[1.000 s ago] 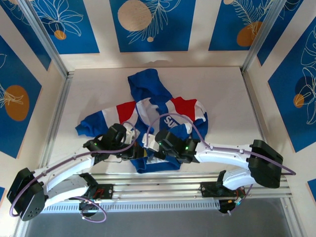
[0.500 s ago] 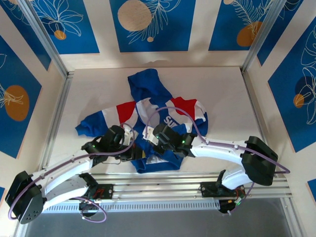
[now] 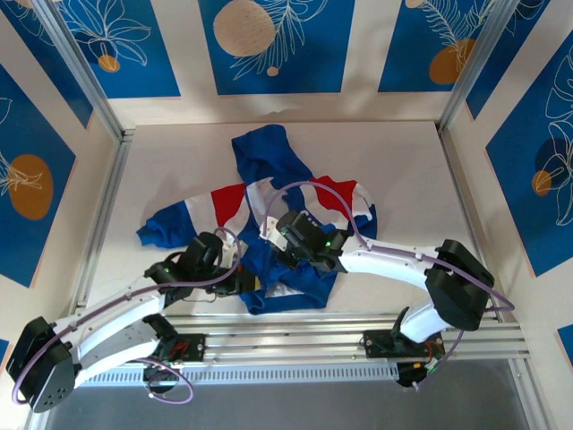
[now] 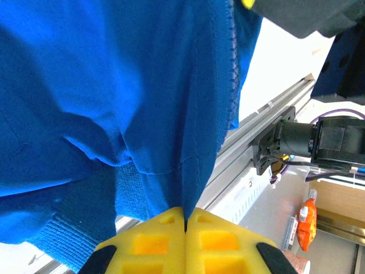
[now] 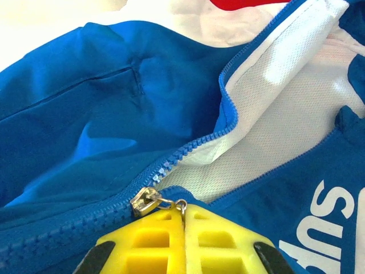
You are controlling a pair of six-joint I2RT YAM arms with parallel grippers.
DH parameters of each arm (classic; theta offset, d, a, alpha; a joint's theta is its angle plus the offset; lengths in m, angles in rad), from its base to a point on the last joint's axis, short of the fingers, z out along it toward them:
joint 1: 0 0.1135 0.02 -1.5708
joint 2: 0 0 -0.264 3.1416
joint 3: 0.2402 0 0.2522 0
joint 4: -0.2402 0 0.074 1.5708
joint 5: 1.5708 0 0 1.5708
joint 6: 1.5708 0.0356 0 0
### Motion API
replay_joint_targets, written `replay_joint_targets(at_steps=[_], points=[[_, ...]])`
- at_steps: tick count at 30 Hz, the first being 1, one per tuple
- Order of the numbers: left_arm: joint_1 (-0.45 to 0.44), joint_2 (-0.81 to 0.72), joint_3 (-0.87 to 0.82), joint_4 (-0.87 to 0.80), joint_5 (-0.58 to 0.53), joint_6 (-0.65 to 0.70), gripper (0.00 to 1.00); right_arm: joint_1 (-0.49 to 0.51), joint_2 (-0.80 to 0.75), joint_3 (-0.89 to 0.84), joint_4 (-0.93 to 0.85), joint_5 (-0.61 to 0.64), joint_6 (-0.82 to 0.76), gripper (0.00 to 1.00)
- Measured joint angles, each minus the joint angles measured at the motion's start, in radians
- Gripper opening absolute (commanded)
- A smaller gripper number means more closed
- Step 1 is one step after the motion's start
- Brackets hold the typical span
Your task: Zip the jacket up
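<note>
Jacket (image 3: 260, 193) lies mid-table (image 3: 403, 179), hood far, hem toward arm bases. R gripper (image 5: 183, 216) is clenched on zip pull (image 5: 171, 204), with slider (image 5: 145, 201) just beside its fingertips. L gripper (image 4: 185, 220) is clamped on hem fabric (image 4: 134, 197), acting as anchor. Zip axis runs hem-to-hood. Unjoined teeth (image 5: 197, 145) lead from slider up-right in R wrist view, away from gripper. Next pull prob. goes along that axis: R arm draws, L arm counter-holds.
</note>
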Motion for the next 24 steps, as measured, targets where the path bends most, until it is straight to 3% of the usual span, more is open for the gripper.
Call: replay_joint_targets(at_steps=[24], points=[[0.004,-0.076,-0.056,-0.01,-0.032,-0.019,0.0,-0.114,0.166,0.175,-0.04,-0.056,-0.02,0.0]])
